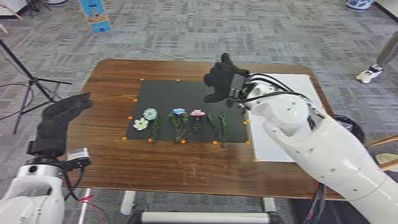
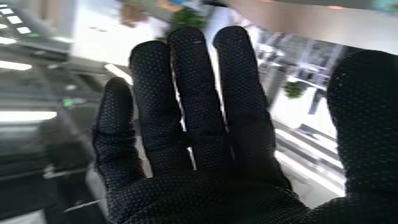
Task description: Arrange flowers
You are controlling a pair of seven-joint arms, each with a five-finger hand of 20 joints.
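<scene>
Right hand (image 1: 220,80) up near black mat's (image 1: 173,92) far right corner, fingers straight, thumb apart, empty; left hand (image 1: 59,119) fingers extended; flowers (image 1: 197,113) on mat

Soft, fairly even indoor light covers the counter (image 1: 178,175) in the head view, with the white board (image 1: 271,145) and white right arm (image 1: 329,155) reading brightest. The right wrist view has harsher contrast: lit light strips (image 2: 27,116) glare white amid dim, dark grey surroundings.
</scene>
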